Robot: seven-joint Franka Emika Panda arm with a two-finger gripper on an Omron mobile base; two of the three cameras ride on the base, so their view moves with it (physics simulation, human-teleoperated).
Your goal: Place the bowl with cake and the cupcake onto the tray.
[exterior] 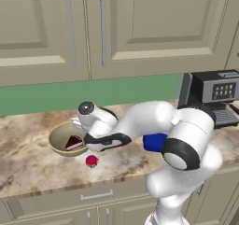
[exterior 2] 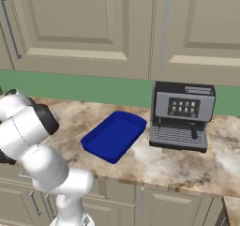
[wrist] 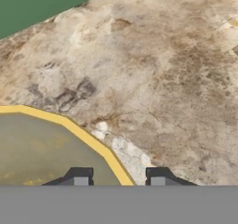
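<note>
The olive-tan bowl with cake (exterior: 63, 139) rests on the marble counter at the left, with the dark cake wedge (exterior: 74, 143) inside it. My gripper (exterior: 87, 144) is at the bowl's right rim. In the hand view the bowl's (wrist: 37, 148) yellow rim runs between the two fingertips of the gripper (wrist: 119, 176), which is still open. The small red cupcake (exterior: 92, 161) stands on the counter just in front of the bowl, near the front edge. The deep blue tray (exterior 2: 114, 136) lies to the right, partly hidden by my arm in the left base view (exterior: 153, 142).
A black and grey coffee machine (exterior 2: 182, 117) stands right of the tray against the green backsplash. Beige wall cabinets hang above. The counter's front edge (exterior: 70, 184) runs close to the cupcake.
</note>
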